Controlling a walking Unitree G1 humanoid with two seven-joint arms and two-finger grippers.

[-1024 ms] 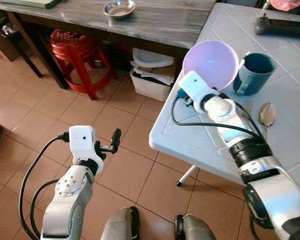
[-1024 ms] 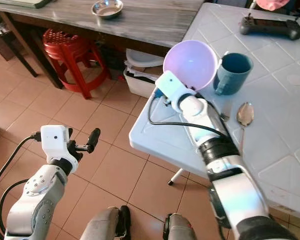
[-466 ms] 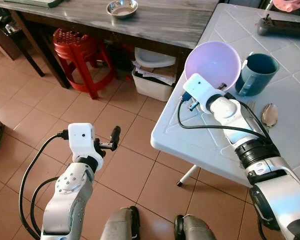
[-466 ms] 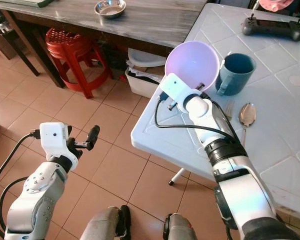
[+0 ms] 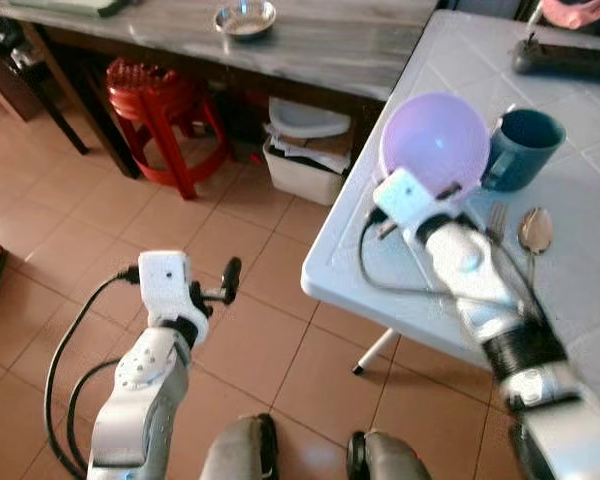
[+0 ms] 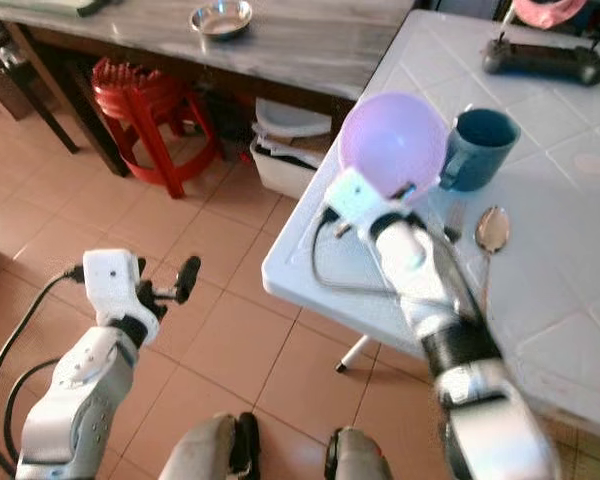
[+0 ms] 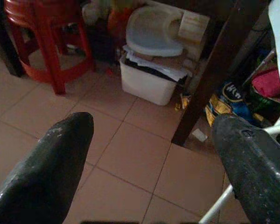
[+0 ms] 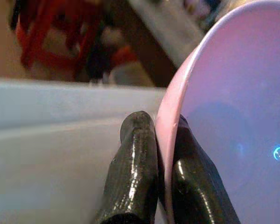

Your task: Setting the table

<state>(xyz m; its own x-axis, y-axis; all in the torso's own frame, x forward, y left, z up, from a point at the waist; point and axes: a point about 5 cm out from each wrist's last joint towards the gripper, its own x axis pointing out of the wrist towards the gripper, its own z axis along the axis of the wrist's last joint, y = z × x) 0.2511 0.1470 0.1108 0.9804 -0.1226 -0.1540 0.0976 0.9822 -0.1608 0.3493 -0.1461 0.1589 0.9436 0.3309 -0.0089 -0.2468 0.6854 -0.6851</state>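
Note:
A light purple bowl (image 5: 433, 140) is held tilted on its edge above the near left corner of the white table (image 5: 380, 270). My right gripper (image 8: 161, 122) is shut on its rim, one finger on each side. The right arm looks blurred. A teal mug (image 5: 521, 148) stands just right of the bowl. A spoon (image 5: 535, 230) and a fork (image 5: 497, 215) lie on the table beside the arm. My left gripper (image 7: 154, 126) is open with nothing in it, at about table height over the tiled floor to the left of the table.
A dark wooden table (image 5: 320, 45) at the back carries a small metal bowl (image 5: 245, 18). Under it stand a red stool (image 5: 155, 95) and a white bin (image 5: 305, 165). A black controller (image 5: 565, 60) lies at the far end of the white table.
My right arm has carried the bowl a little to the right, closer to the mug, and is blurred by motion. The left arm has stayed put.

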